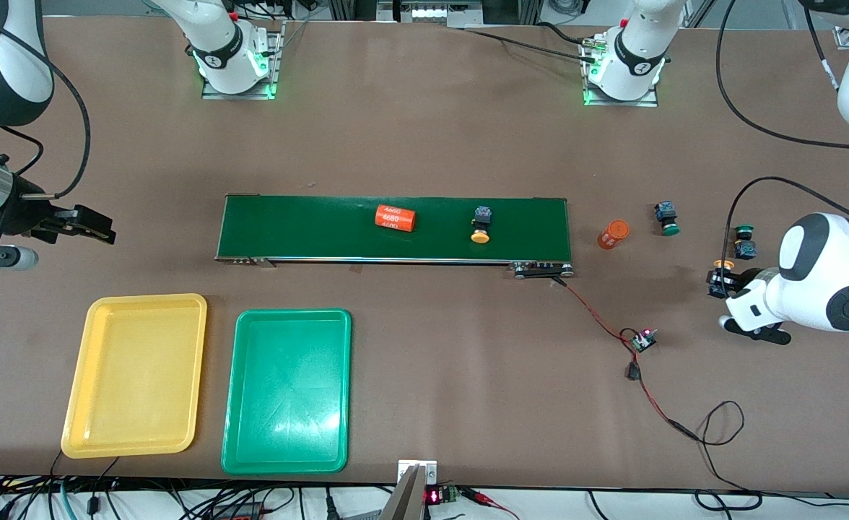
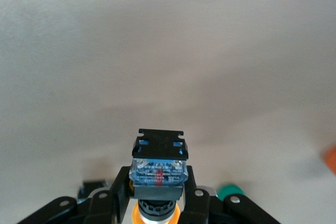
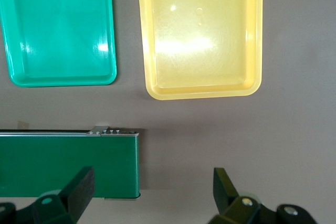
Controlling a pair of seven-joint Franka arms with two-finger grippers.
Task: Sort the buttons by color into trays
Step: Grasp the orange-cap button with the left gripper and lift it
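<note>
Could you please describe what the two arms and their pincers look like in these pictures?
Both arms have glossy white rounded shells with black joint sections, and black cables loop along them. Their bases glow green at the table's edge. The left pincer is black, with round screw heads on its linkage. The right pincer has dark, angular, wedge-shaped fingers, and a silver metal cylinder sits at its wrist.

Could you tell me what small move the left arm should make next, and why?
Probably carry the button toward the green board. The left gripper is shut on an orange-capped button at the left arm's end of the table, and both trays, yellow tray and green tray, lie toward the right arm's end. The right gripper waits open.
</note>
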